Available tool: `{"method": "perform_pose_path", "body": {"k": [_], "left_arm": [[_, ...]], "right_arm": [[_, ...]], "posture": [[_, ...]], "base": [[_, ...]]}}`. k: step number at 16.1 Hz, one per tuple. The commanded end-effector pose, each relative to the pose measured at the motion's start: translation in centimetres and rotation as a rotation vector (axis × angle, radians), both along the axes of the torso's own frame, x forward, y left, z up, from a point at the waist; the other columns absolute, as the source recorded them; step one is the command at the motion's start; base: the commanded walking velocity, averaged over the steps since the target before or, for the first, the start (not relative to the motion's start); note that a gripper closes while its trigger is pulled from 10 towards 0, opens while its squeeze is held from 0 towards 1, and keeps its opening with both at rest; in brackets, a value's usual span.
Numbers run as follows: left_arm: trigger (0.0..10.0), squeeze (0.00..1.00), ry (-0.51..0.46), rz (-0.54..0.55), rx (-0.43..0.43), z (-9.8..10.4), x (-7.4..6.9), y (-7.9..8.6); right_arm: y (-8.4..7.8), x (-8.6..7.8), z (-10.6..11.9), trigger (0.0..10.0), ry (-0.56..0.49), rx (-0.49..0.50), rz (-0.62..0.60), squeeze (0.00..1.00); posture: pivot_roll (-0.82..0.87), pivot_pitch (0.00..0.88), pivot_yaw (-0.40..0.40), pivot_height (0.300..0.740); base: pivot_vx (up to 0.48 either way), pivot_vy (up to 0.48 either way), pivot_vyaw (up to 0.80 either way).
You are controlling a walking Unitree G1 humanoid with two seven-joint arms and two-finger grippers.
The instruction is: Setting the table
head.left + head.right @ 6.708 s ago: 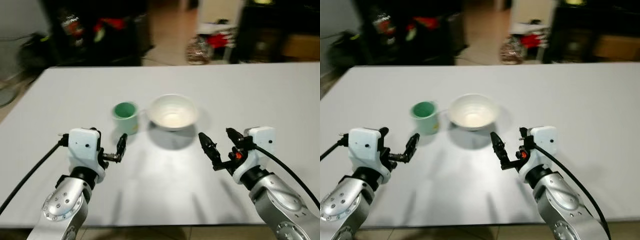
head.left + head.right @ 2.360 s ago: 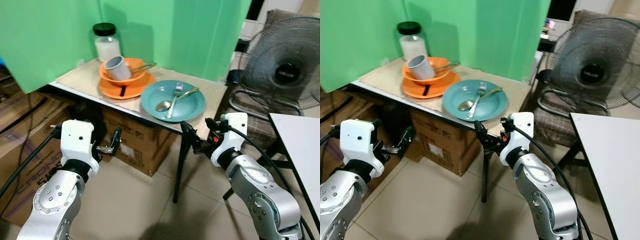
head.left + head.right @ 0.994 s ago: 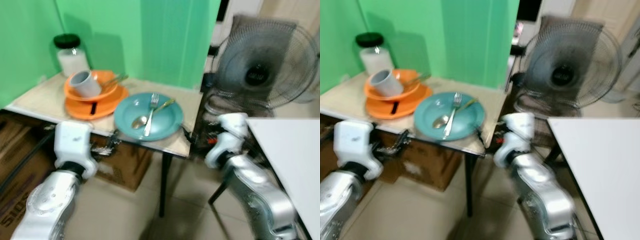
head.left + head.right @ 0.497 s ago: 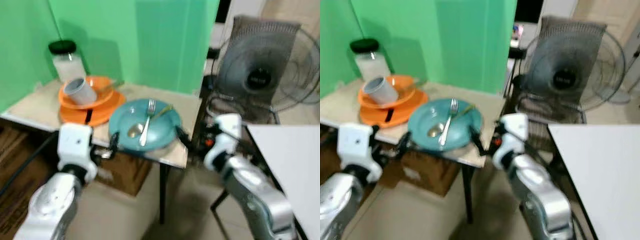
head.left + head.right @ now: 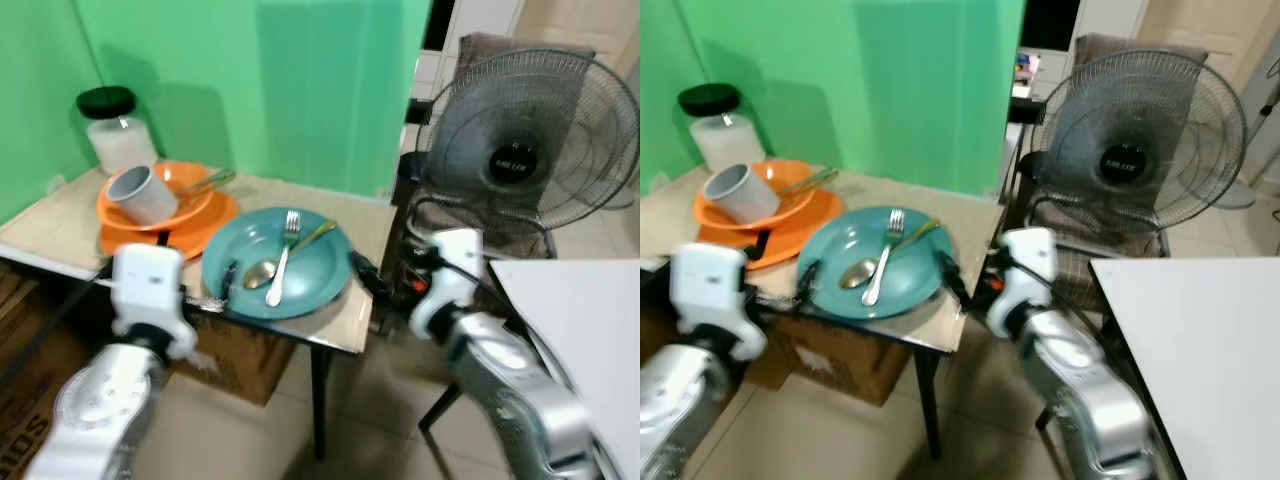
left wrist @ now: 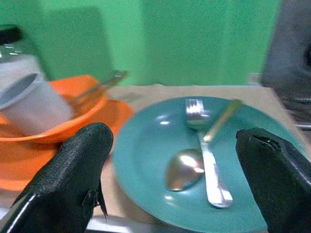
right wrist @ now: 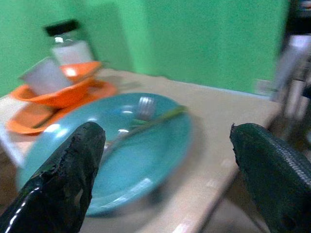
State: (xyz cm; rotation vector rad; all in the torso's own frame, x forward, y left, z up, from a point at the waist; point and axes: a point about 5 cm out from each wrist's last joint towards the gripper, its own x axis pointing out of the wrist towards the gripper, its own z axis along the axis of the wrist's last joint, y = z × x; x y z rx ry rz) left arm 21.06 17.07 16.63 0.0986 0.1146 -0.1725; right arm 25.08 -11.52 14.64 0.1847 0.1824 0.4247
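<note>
Teal plate, holding a fork and spoon, lies on the side table beside stacked orange dishes; left gripper and right gripper reach level toward its two rims. Left wrist view: fingers spread wide around the plate. Right wrist view: fingers likewise spread, only the plate's right part between them.
</note>
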Motion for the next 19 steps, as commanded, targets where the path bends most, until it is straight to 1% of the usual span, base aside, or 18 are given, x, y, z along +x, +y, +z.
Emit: {"method": "perform_pose_path", "body": {"k": [1, 8, 12, 16, 19], "left_arm": [[10.0, 0.0, -0.004, 0.019, 0.013, 0.14, 0.03, 0.49], [10.0, 0.0, -0.003, 0.011, 0.015, 0.16, 0.11, 0.4], [10.0, 0.0, -0.004, 0.005, 0.017, 0.21, 0.15, 0.37], [10.0, 0.0, 0.0, -0.006, 0.021, 0.2, 0.2, 0.26], [10.0, 0.0, 0.014, -0.049, 0.045, 0.02, 0.18, 0.06]], "right_arm": [[0.39, 0.06, 0.33, 10.0, -0.015, 0.009, 0.007, 0.0], [0.41, 0.1, 0.33, 10.0, -0.015, 0.013, 0.007, 0.0], [0.46, 0.07, 0.29, 10.0, -0.013, 0.011, 0.011, 0.0], [0.3, 0.01, 0.3, 10.0, -0.017, 0.006, 0.01, 0.0], [0.19, -0.1, 0.13, 10.0, -0.01, -0.001, 0.015, 0.0]], "posture": [[0.03, 0.0, 0.02, 0.74], [0.03, 0.0, 0.022, 0.74], [0.03, 0.0, 0.023, 0.74], [0.03, 0.0, 0.027, 0.74], [0.02, 0.0, 0.029, 0.74]], "base": [[0.266, 0.0, 0.0], [0.266, 0.0, 0.0], [0.266, 0.0, -0.68], [0.264, 0.0, 0.0], [0.178, 0.0, 0.0]]}}
